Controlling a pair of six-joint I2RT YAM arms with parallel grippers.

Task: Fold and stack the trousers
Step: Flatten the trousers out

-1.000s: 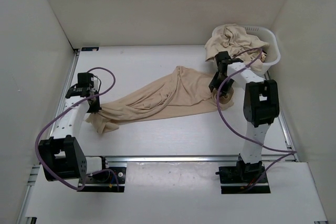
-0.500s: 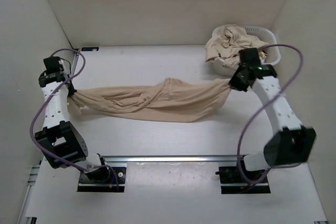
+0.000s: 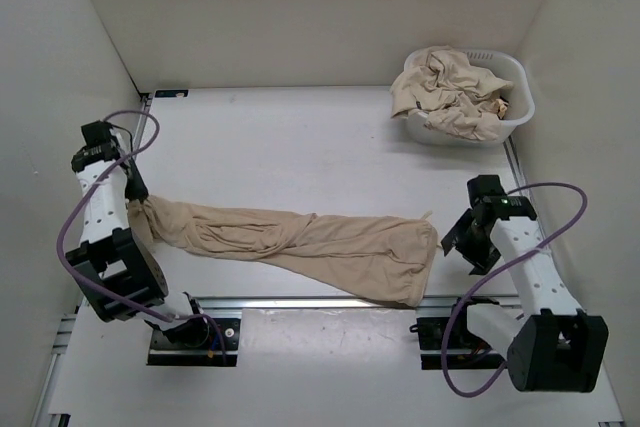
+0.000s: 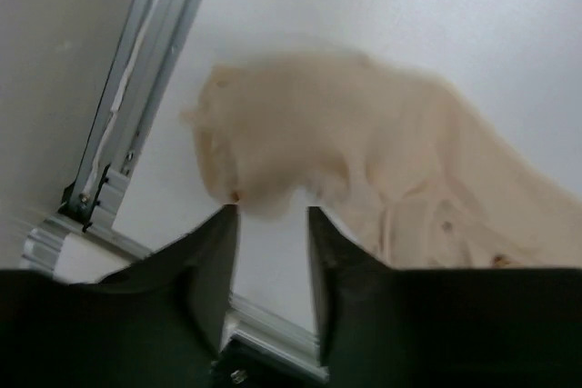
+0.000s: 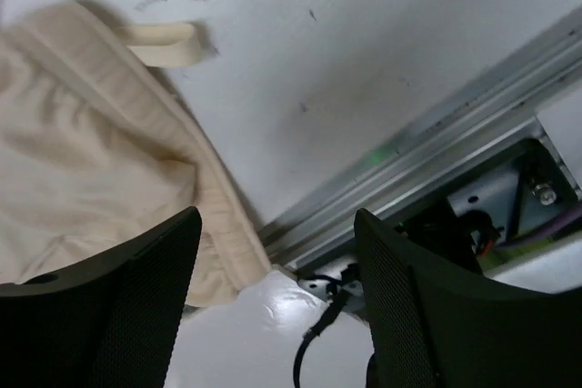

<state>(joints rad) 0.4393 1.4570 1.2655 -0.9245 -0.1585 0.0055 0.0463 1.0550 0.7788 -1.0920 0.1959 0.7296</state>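
Beige trousers [image 3: 290,242] lie stretched along the counter's [image 3: 300,137] near edge; left pincer [image 4: 270,217] and right pincer [image 5: 275,224] stand parted, empty.

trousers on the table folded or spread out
Spread, not folded: the trousers lie stretched full length across the table, waistband at right.

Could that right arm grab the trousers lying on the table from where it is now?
Probably yes: the right gripper hangs open just beside the waist end of the trousers, with only bare table between.
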